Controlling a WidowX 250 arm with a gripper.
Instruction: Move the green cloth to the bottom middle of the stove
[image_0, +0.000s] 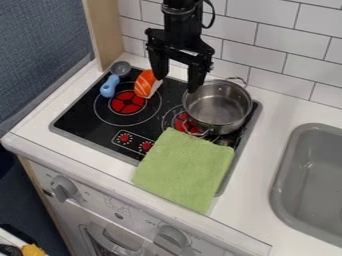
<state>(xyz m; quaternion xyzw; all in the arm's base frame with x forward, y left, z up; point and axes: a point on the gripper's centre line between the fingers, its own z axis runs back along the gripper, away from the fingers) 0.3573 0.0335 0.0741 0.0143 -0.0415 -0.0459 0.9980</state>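
My gripper (176, 84) hangs over the back of the stove with its two fingers spread apart and nothing between them. The green cloth (184, 169) lies flat across the front right part of the black stove (87, 113), its lower edge spreading onto the white counter. It is in front of the metal pot and well below the gripper in the view. The cloth's upper edge is close to the pot and right of the red knobs.
A metal pot (217, 106) stands on the right burner. An orange and white food piece (145, 84) and a blue-handled spoon (111, 85) lie at the stove's back left. To the right is a grey sink (283, 170); a tiled wall (280, 47) rises behind.
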